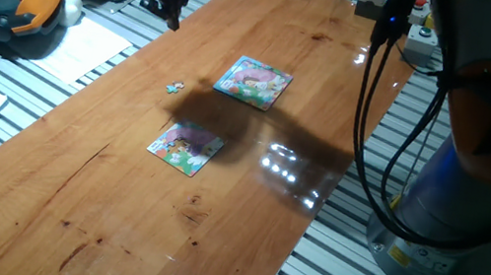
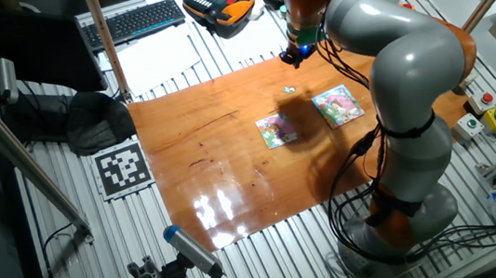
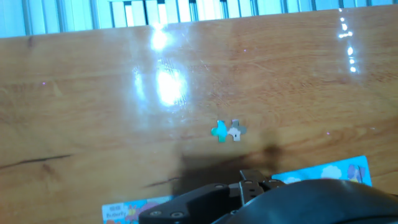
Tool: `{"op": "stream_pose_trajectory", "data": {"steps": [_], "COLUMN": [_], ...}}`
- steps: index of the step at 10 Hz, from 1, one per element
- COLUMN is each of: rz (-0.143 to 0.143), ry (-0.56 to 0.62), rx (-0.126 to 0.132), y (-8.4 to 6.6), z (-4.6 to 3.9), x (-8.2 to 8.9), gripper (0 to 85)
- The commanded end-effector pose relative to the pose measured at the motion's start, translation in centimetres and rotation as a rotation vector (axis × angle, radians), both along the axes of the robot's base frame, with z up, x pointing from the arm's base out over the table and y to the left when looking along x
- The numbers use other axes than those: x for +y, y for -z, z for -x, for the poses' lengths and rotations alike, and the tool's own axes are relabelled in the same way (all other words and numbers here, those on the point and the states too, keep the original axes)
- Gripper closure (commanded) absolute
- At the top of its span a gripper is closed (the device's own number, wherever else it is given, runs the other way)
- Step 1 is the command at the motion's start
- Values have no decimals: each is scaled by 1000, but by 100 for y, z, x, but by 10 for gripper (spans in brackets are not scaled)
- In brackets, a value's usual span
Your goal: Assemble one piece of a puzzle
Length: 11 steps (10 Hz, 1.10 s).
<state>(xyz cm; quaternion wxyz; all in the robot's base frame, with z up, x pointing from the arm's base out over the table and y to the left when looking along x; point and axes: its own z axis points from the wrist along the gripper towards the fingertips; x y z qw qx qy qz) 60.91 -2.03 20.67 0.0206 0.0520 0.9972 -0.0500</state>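
The black two-finger pincer [image 1: 169, 7] hangs above the far end of the long, glossy, reddish-brown wooden counter [image 1: 117, 186], under a blue glowing light on the wrist. It holds nothing and touches nothing visible; whether its fingers are spread or closed cannot be told, since in one fixed view it is a small dark shape, in the other fixed view it is a dark speck [image 2: 292, 56] beneath the orange-and-grey arm [image 2: 398, 56], and the hand view shows only a dark housing along the bottom edge.

The tiny loose jigsaw piece, pale teal-green and whitish [image 3: 227, 131], lies flat on bare wood, alone, touching neither puzzle. In the hand view it sits just below the centre, apart from the dark housing below it. In one fixed view the piece [image 1: 174, 87] lies nearer the camera than the pincer, well apart from it, and in the other fixed view it shows as a pale fleck [image 2: 289, 88] below the pincer.

The small flat square cartoon jigsaw, mostly purple-pink with green, yellow and orange along one edge [image 1: 186, 147], lies near the piece, toward the middle of the counter. The second square puzzle with the light-blue border and pink-and-green picture [image 1: 254, 81] lies beside the piece on its other side, slightly tilted.
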Motion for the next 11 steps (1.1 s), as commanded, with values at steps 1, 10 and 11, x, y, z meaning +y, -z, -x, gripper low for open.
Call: {"op": "stream_pose_trajectory", "data": {"steps": [1, 10, 11], "rz": [-2, -19, -22], "ry": [1, -14, -11], "rx": [-2, -10, -14], "y": [32, 391, 436], "z": [-20, -286, -297], "x": [-8, -155, -152], "gripper": [850, 850, 850]}}
